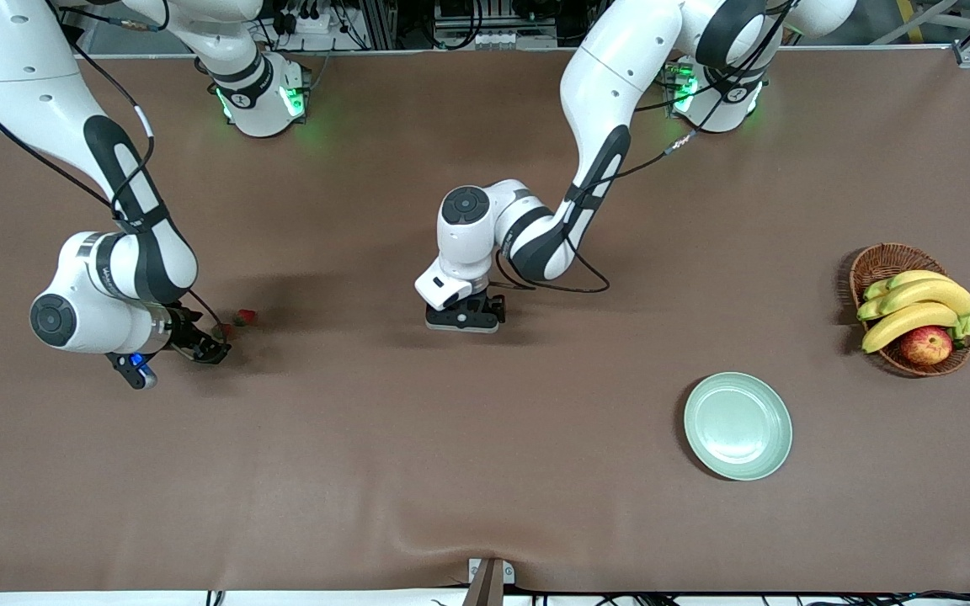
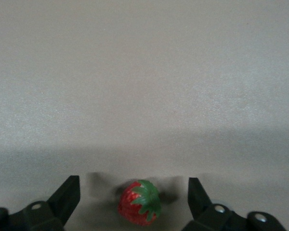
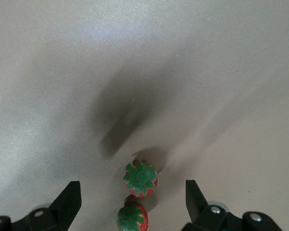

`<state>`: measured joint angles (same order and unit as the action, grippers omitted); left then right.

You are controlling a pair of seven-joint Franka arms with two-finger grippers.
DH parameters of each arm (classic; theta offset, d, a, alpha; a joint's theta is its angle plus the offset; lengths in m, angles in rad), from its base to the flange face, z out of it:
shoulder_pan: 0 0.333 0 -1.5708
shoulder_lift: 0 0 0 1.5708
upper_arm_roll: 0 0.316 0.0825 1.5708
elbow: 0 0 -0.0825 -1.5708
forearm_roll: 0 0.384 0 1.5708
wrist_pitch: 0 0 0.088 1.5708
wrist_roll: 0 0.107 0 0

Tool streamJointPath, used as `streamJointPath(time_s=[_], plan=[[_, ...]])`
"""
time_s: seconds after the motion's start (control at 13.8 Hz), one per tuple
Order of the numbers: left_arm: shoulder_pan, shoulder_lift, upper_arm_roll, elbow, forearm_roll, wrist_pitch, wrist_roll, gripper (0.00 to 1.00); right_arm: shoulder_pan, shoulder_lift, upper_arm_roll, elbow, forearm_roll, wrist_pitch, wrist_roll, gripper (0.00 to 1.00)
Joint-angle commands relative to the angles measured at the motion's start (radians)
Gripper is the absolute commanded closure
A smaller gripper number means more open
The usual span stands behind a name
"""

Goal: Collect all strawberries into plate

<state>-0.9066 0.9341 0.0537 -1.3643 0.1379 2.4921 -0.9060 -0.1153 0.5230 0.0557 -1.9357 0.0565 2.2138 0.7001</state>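
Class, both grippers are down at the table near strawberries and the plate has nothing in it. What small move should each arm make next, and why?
Probably close both grippers. The left gripper stands open astride one strawberry; the right gripper stands open with two strawberries between its fingers, so it would likely catch the nearer one. The plate holds none yet.

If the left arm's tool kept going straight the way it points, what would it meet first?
Probably the strawberry lying between the open fingers of the left tool, then the table under it.
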Motion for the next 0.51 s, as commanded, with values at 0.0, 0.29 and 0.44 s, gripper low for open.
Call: streamJointPath(time_s=[0.0, 0.29, 0.44], plan=[[-0.006, 0.017, 0.006, 0.022, 0.028, 0.007, -0.033, 0.67, -0.017, 0.014, 0.012, -0.006, -0.018, 0.004, 0.021, 0.1], [-0.006, 0.023, 0.005, 0.022, 0.026, 0.007, -0.071, 1.0, -0.024, 0.023, 0.012, -0.005, -0.018, 0.004, 0.01, 0.17], [-0.006, 0.023, 0.006, 0.024, 0.028, 0.011, -0.123, 1.0, -0.026, 0.023, 0.012, -0.005, -0.018, 0.003, 0.006, 0.28]])
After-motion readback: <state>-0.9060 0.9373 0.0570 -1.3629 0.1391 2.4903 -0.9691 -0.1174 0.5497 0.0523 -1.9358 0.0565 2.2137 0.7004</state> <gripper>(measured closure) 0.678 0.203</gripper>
